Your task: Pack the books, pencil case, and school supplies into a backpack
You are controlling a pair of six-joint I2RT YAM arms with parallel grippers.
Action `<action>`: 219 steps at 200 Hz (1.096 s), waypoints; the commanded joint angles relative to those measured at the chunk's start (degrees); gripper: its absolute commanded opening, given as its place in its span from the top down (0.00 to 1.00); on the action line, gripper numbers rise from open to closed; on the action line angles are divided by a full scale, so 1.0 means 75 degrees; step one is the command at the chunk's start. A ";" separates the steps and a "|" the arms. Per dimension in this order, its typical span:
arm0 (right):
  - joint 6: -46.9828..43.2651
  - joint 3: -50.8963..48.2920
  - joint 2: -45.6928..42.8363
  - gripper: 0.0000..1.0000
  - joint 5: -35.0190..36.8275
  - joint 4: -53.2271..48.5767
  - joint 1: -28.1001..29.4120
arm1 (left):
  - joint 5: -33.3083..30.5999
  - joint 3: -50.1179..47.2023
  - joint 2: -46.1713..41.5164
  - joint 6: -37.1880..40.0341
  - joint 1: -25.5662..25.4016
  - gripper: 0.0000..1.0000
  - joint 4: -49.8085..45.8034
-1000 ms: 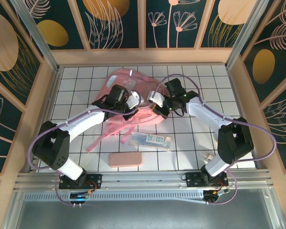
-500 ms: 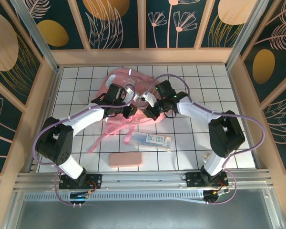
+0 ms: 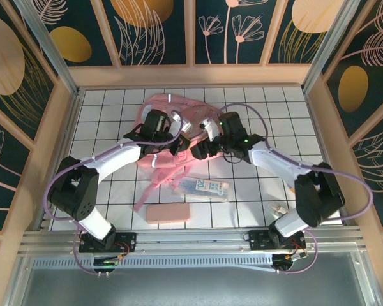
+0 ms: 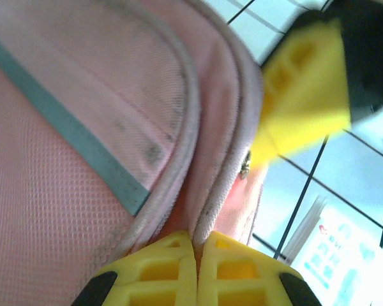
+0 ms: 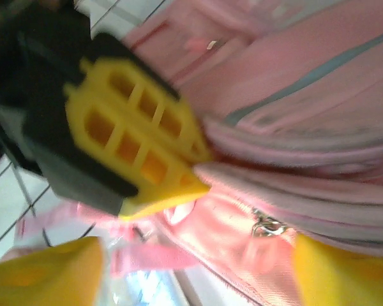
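Tightly on backpack [image 4: 83, 127], left end effector [image 4: 195, 254]

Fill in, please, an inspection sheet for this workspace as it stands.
Surface: white tiled table, arm bases at its near edge.
Job's things: pink backpack mid-table; pencil case and clear packet on tiles nearer the bases, apart.
Clutter: small pale item by the right base, too small to identify.
Grippers: left gripper shut on the backpack's edge; right gripper open by its zipper pull.
Cables: purple cables looped along both arms.
Surroundings: wooden frame, dark floral panels.
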 commanded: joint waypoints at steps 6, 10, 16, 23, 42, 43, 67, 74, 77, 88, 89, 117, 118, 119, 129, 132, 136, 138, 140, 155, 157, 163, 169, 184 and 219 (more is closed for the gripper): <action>0.2001 0.0165 -0.0832 0.01 0.2925 -0.0473 -0.0081 | 0.0718 0.0009 -0.0590 0.0549 -0.0036 1.00 0.0722; 0.2566 0.0243 -0.0904 0.01 0.3090 -0.0655 -0.0145 | 0.0695 -0.0035 -0.0621 0.0611 -0.0040 1.00 0.0753; 0.3374 0.0371 -0.1001 0.01 0.3422 -0.1037 -0.0274 | 0.0669 -0.0085 -0.0666 0.0683 -0.0042 1.00 0.0819; 0.4370 0.0489 -0.1105 0.01 0.3427 -0.1489 -0.0396 | 0.0656 -0.0146 -0.0705 0.0773 -0.0041 1.00 0.0874; 0.5279 0.0162 -0.1326 0.07 0.1425 -0.0962 -0.1180 | 0.0728 -0.0218 -0.0750 0.0972 -0.0043 1.00 0.0937; 0.5327 0.0143 -0.1330 0.09 0.1309 -0.0916 -0.1206 | 0.0729 -0.0219 -0.0755 0.0972 -0.0044 1.00 0.0937; 0.5983 0.0095 -0.0884 0.38 -0.0790 -0.0096 -0.1537 | 0.0862 -0.0271 -0.0769 0.1181 -0.0044 1.00 0.0954; 0.6095 0.0257 -0.0611 0.40 -0.1068 -0.0149 -0.1530 | 0.0875 -0.0294 -0.0787 0.1234 -0.0044 1.00 0.0971; 0.6140 0.0314 -0.0519 0.40 -0.1175 -0.0139 -0.1527 | 0.0880 -0.0310 -0.0793 0.1256 -0.0044 1.00 0.0984; 0.6245 0.0431 -0.0272 0.40 -0.1437 0.0067 -0.1474 | 0.0947 -0.0365 -0.0826 0.1326 -0.0042 1.00 0.1039; 0.6255 0.0436 -0.0252 0.40 -0.1446 0.0078 -0.1470 | 0.0945 -0.0368 -0.0827 0.1324 -0.0043 1.00 0.1041; 0.6584 0.0623 0.0294 0.39 -0.1522 0.0176 -0.1291 | 0.0959 -0.0494 -0.0864 0.1412 -0.0044 1.00 0.1142; 0.6595 0.0626 0.0318 0.40 -0.1518 0.0180 -0.1291 | 0.0956 -0.0503 -0.0864 0.1420 -0.0044 1.00 0.1145; 0.6611 0.0633 0.0336 0.40 -0.1516 0.0181 -0.1279 | 0.0955 -0.0501 -0.0858 0.1424 -0.0044 1.00 0.1147; 0.6695 0.0673 0.0508 0.44 -0.1510 0.0264 -0.1214 | 0.0953 -0.0546 -0.0863 0.1452 -0.0042 1.00 0.1180; 0.6719 0.0681 0.0558 0.47 -0.1533 0.0317 -0.1201 | 0.0957 -0.0556 -0.0855 0.1465 -0.0041 1.00 0.1183; 0.6759 0.0695 0.0619 0.52 -0.1574 0.0387 -0.1183 | 0.0964 -0.0575 -0.0862 0.1497 -0.0036 1.00 0.1182; 0.6787 0.0704 0.0655 0.55 -0.1597 0.0419 -0.1167 | 0.0965 -0.0586 -0.0864 0.1513 -0.0039 1.00 0.1177; 0.6817 0.0709 0.0681 0.58 -0.1614 0.0459 -0.1165 | 0.0971 -0.0592 -0.0864 0.1529 -0.0043 1.00 0.1182; 0.7035 0.0795 0.0830 0.65 -0.1690 0.0729 -0.1099 | 0.1041 -0.0654 -0.0872 0.1721 -0.0035 1.00 0.1185; 0.7052 0.0810 0.0845 0.65 -0.1690 0.0742 -0.1078 | 0.1055 -0.0659 -0.0860 0.1759 -0.0036 1.00 0.1184; 0.7104 0.0874 0.0875 0.66 -0.1674 0.0786 -0.1049 | 0.1087 -0.0675 -0.0858 0.1875 -0.0035 1.00 0.1178; 0.7134 0.0956 0.0918 0.70 -0.1651 0.0788 -0.1000 | 0.1089 -0.0700 -0.0857 0.1977 -0.0026 1.00 0.1182; 0.7249 0.1117 0.1009 0.87 -0.1546 0.0706 -0.0916 | 0.1006 -0.0690 -0.0819 0.2107 0.0022 1.00 0.1206; 0.8520 0.0811 0.0760 1.00 -0.0729 0.1025 -0.0740 | 0.0959 -0.0621 -0.0889 0.1692 0.0317 0.74 0.1352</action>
